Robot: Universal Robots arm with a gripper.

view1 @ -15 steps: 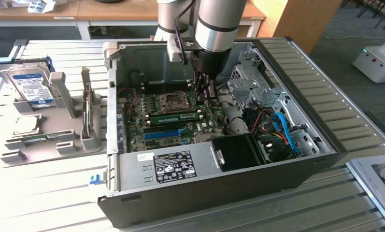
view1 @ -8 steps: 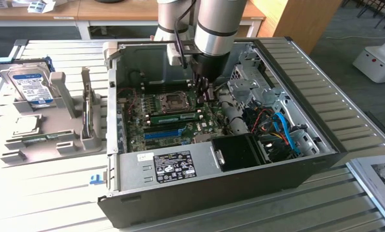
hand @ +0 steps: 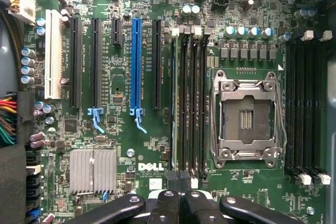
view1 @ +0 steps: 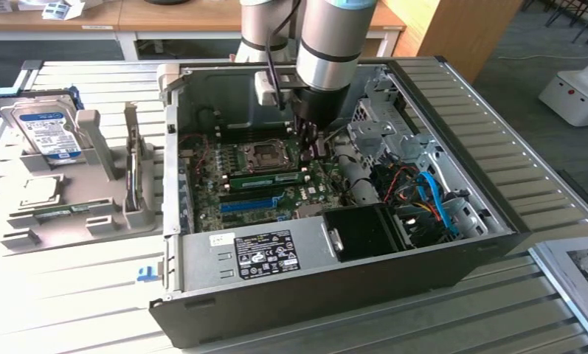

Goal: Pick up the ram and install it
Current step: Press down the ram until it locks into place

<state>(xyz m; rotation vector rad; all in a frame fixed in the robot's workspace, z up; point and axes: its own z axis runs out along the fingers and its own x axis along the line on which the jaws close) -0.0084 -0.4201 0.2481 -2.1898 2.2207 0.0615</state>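
I find the pincer [hand: 181, 199] shut, apparently empty; the ram [view1: 264, 178] just below it looks seated, latching unconfirmed.

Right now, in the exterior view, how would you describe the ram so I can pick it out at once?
Look inside the open computer case, at the green motherboard on its floor. Just nearer the camera than the square processor socket runs the ram: a long, thin green stick with dark chips, unlike the bright blue slot strip nearer still.
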